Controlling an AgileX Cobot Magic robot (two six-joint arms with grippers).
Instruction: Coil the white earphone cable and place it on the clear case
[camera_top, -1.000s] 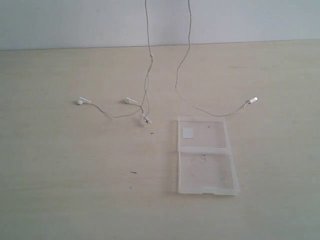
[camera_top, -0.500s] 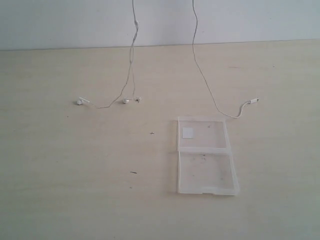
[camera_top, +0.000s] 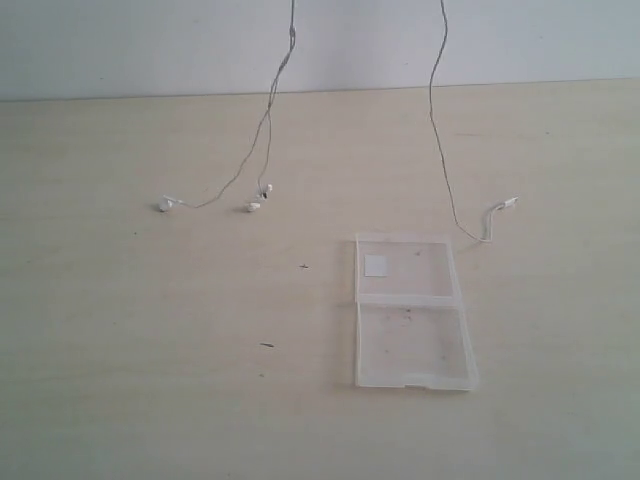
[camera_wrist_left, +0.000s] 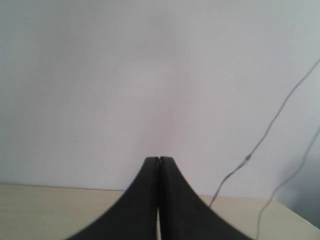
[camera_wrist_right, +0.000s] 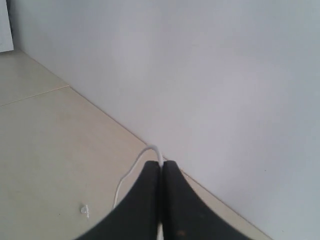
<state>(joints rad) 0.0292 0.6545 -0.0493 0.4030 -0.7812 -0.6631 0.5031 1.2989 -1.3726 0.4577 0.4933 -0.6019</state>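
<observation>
Exterior view: cable (camera_top: 432, 100) hung in two strands from above frame, now spread wider, slack taken up. Earbuds (camera_top: 253, 206) and plug (camera_top: 510, 201) left on desk (camera_top: 150, 350), beside case (camera_top: 410, 345). Right jaws clamped on cable; left jaws closed, grip unseen. Coiling judged not begun.
</observation>
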